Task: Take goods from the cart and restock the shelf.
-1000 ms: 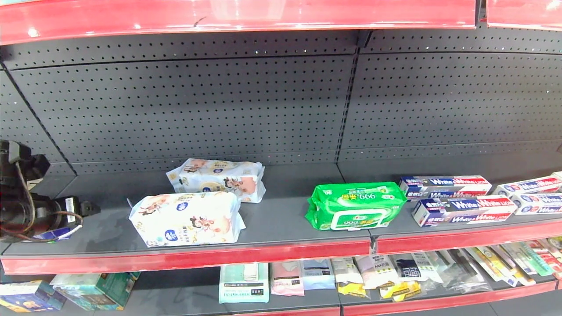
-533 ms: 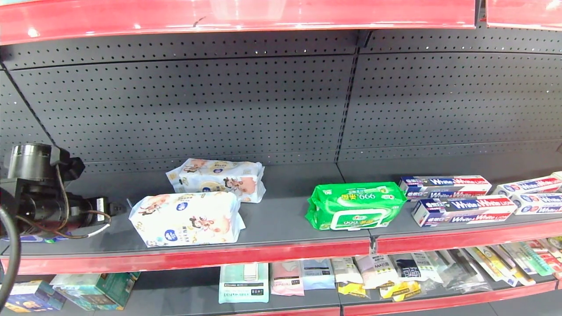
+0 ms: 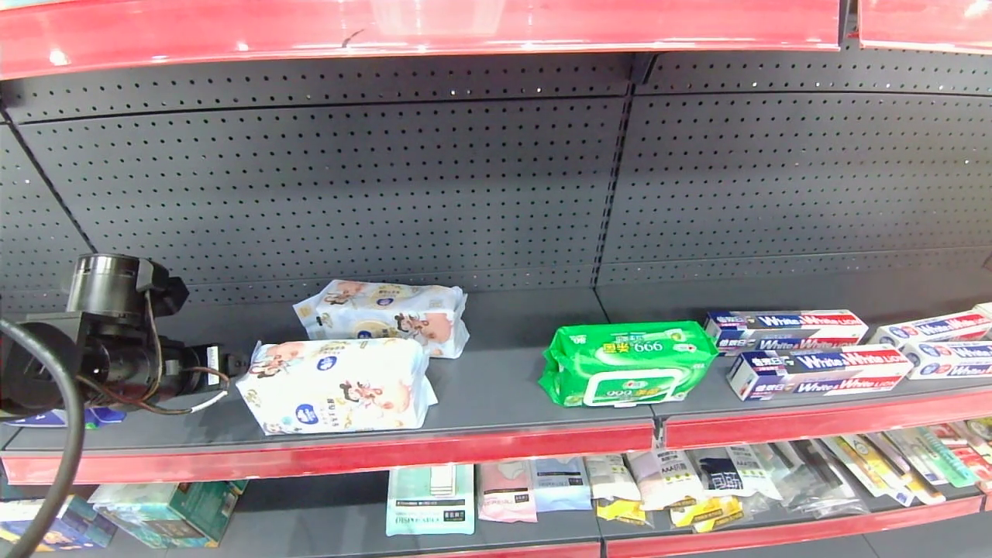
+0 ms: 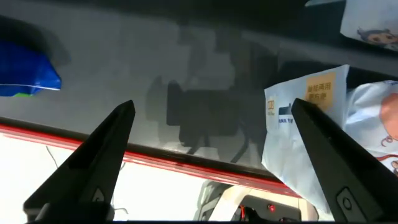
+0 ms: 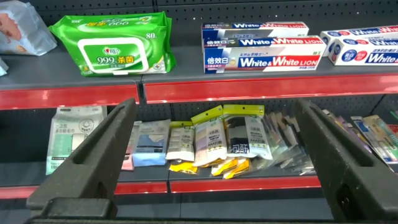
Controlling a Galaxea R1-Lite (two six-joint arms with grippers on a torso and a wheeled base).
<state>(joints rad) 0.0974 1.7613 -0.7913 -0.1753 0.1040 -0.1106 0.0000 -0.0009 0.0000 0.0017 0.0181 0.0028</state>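
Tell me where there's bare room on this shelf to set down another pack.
Widest bare stretch: between the front white pack and the green pack. Also free behind the green pack. Crowded: toothpaste boxes at the right end, left gripper beside the front white pack.

Head faces shelf [image 3: 496, 391], left wrist close above it, right wrist farther back (green pack [image 3: 628, 363] shared)

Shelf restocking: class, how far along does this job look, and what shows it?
Done: two white packs, green wipes and toothpaste boxes lie on the shelf. In hand: nothing; the left gripper is open beside the nearer pack, the right gripper open and empty. Left: bare shelf behind and between goods.
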